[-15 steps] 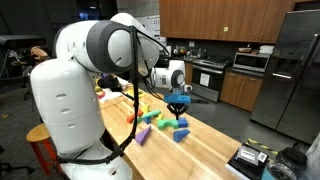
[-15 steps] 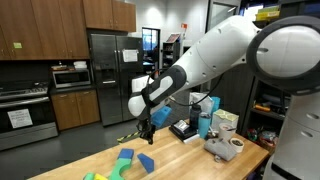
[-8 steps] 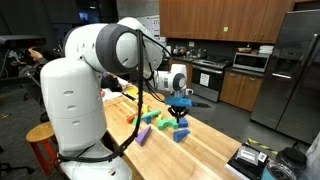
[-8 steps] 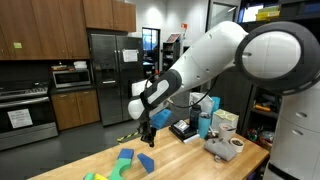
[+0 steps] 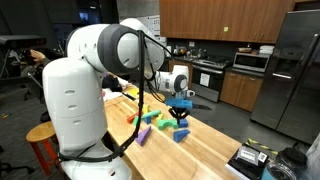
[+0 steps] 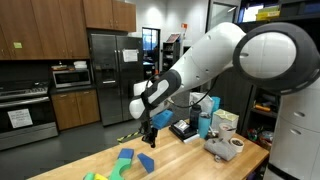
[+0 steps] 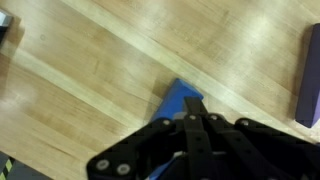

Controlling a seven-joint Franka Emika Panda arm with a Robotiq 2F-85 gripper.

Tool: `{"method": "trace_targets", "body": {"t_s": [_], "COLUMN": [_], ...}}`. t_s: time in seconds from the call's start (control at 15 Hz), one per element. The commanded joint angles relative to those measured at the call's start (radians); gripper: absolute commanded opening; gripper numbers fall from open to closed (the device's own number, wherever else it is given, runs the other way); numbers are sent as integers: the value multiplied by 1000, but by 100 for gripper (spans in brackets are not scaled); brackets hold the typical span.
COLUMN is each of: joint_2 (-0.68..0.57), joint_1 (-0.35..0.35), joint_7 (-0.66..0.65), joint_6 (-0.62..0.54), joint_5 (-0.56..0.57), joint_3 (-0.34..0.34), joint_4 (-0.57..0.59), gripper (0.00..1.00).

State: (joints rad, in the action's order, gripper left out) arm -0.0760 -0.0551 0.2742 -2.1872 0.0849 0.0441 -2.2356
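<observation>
My gripper (image 5: pixel 180 120) hangs over the wooden table (image 5: pixel 218 152) with its jaws pressed together and nothing between them. Just below its tips a blue block (image 5: pixel 181 134) lies flat on the wood. In an exterior view the gripper (image 6: pixel 150 138) stands a little above that blue block (image 6: pixel 146 161), apart from it. In the wrist view the shut gripper (image 7: pixel 190 118) covers the near part of the blue block (image 7: pixel 177 100), whose far corner shows beyond the tips.
Several coloured blocks lie beside the blue one: a green block (image 5: pixel 150 117), an orange-red block (image 5: pixel 143 135), a green arch (image 6: pixel 125 166). A purple piece (image 7: pixel 310 75) is at the wrist view's right edge. A black box (image 6: pixel 185 130), blue cup (image 6: pixel 203 125) and grey mug (image 6: pixel 226 148) stand further along.
The arm's shoulder and upper links have swung slightly. The gripper has stayed shut over the blue block, sinking only a little.
</observation>
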Motion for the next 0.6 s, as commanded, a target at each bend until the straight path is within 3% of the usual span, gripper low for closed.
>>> {"method": "trace_targets", "body": {"t_s": [0.0, 0.53], "joint_2": [20, -2], "joint_1": [-2, 8], "joint_7": [-7, 2], "joint_6": [13, 17], "joint_5": [-20, -41], "joint_3": [-1, -17], "joint_4": [-12, -19], "gripper": [0, 0]}}
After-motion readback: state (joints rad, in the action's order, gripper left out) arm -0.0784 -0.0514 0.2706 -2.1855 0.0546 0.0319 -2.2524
